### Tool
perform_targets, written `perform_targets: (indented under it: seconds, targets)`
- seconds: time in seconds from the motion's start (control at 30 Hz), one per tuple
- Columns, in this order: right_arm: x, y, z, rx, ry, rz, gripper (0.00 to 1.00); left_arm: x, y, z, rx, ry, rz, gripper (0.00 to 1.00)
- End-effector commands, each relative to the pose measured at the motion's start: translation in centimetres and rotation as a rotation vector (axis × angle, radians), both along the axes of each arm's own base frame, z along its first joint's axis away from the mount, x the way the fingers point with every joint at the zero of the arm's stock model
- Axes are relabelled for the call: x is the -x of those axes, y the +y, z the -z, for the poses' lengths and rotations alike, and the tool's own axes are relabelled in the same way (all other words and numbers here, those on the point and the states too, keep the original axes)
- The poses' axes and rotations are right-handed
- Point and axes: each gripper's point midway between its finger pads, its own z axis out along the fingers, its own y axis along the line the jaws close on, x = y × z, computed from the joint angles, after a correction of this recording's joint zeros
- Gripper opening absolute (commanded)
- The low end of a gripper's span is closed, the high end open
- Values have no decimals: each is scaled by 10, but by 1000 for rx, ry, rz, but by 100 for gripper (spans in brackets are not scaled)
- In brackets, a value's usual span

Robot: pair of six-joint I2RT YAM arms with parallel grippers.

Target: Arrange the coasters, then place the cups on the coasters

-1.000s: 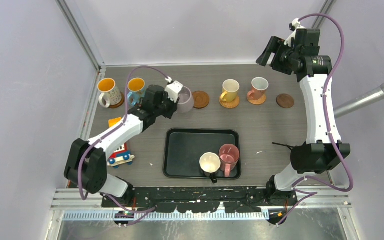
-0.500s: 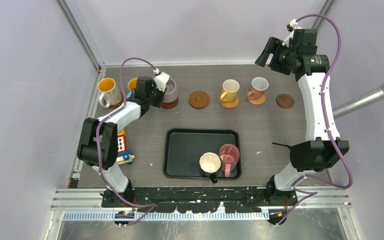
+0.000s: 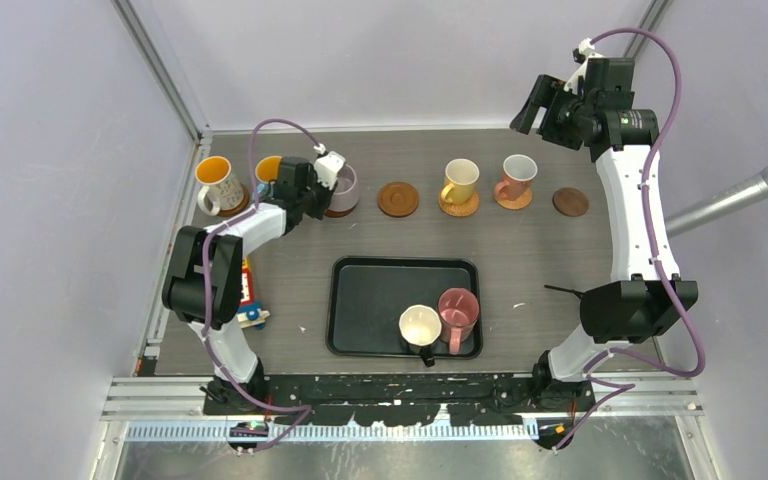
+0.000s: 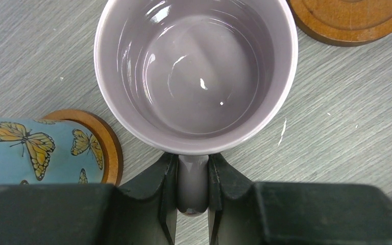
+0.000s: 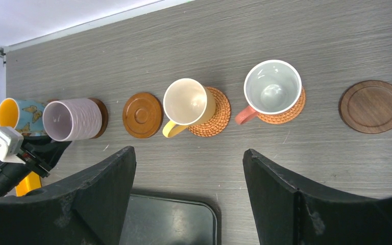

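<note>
My left gripper (image 4: 193,184) is shut on the handle of the lilac cup (image 4: 194,71), which stands upright over a dark coaster (image 3: 340,209) beside the blue butterfly cup (image 4: 25,153). From above, the left gripper (image 3: 322,190) is at the back left. A white cup (image 3: 215,180), a yellow cup (image 3: 460,180) and a pink-handled cup (image 3: 518,175) sit on coasters. Two coasters (image 3: 398,198) (image 3: 570,202) are bare. A cream cup (image 3: 420,326) and a pink cup (image 3: 457,312) stand in the tray. My right gripper (image 5: 189,158) hangs open, high at the back right.
The black tray (image 3: 380,300) lies in the front middle of the table. A colourful toy (image 3: 248,300) sits by the left arm at the table's left edge. A microphone (image 3: 760,190) pokes in from the right. Frame posts stand at the back corners.
The left arm has carried the lilac cup leftwards, from beside the bare middle coaster to the dark coaster next to the blue cup. The right arm has barely moved.
</note>
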Motion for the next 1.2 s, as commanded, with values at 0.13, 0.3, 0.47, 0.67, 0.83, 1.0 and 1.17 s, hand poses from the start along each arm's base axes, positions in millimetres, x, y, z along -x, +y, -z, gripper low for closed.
perform_targets:
  seconds: [0.13, 0.3, 0.47, 0.67, 0.83, 1.0, 1.17]
  targets:
    - [-2, -1, -22, 22, -69, 0, 81, -37, -3, -56, 47, -214, 6, 0]
    - [-2, 0, -22, 22, -69, -2, 81, -41, 2, -50, 54, -200, -15, 0]
    - [-2, -1, -22, 25, -69, -1, 81, -40, 6, -44, 50, -186, -22, 0]
    - [-2, -1, -21, 24, -67, 0, 81, -35, 9, -30, 34, -146, -22, 1]
    - [-3, -1, -21, 23, -66, 1, 81, -29, 8, -25, 29, -118, -8, 30]
    - [-4, -1, -21, 20, -67, 0, 81, -23, 4, -23, 44, -89, 19, 40]
    - [-4, 0, -21, 16, -66, -1, 81, -20, 3, -26, 48, -72, 17, 43]
